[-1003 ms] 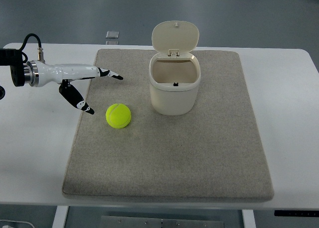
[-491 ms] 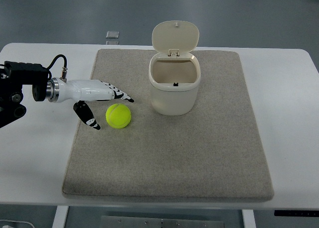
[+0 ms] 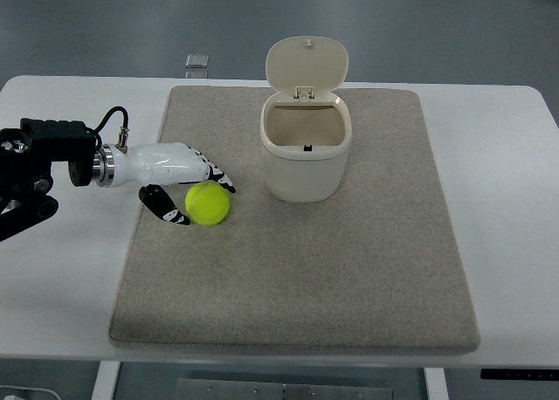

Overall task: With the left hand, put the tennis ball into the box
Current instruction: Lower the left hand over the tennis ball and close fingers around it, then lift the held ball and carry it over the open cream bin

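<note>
Nearest the camera lies bare grey felt mat spread over the white table. Farther in, on the mat's left part, sits the fuzzy yellow-green tennis ball, with the white-and-black left hand cupped around its left side, fingers arched over the top and thumb low, spread and not yet clamped. The ball looks light, springy and prone to rolling; a grip across its widest middle seems safest. Beyond, to the right, stands the cream plastic box, its hinged lid raised.
</note>
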Controlling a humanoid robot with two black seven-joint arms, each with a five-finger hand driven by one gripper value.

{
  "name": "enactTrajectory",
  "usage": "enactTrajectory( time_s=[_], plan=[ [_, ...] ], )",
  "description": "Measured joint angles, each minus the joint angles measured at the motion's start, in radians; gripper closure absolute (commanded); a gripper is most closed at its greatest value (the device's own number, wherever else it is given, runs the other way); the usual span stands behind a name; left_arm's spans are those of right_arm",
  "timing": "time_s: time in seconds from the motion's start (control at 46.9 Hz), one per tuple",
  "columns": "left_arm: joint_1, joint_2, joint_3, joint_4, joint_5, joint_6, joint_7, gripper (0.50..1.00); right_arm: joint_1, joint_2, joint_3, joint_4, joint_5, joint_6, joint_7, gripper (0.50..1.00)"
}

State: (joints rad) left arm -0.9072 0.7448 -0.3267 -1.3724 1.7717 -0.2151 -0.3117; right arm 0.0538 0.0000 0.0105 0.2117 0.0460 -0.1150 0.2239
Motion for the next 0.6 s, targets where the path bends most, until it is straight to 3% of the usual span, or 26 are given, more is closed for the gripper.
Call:
enactTrajectory(
  time_s=[0.107, 0.192, 0.299, 0.427, 0.597],
  plan=[
    [0.002, -0.003, 0.0, 0.001, 0.001, 0.0, 0.0, 0.726, 0.0, 0.0, 0.0, 0.0, 0.0, 0.0, 0.0, 0.562],
    [0.002, -0.004, 0.0, 0.003, 0.001, 0.0, 0.0, 0.831, 0.0, 0.0, 0.0, 0.0, 0.0, 0.0, 0.0, 0.562],
    [0.002, -0.004, 0.001, 0.006, 0.01, 0.0, 0.0, 0.881, 0.0, 0.0, 0.0, 0.0, 0.0, 0.0, 0.0, 0.562],
    [0.002, -0.01, 0.001, 0.011, 0.031, 0.001, 0.0, 1.0, 0.0, 0.0, 0.0, 0.0, 0.0, 0.0, 0.0, 0.562],
    [-0.011, -0.003, -0.008, 0.01, 0.031, 0.005, 0.0, 1.0, 0.0, 0.0, 0.0, 0.0, 0.0, 0.0, 0.0, 0.562]
  ],
)
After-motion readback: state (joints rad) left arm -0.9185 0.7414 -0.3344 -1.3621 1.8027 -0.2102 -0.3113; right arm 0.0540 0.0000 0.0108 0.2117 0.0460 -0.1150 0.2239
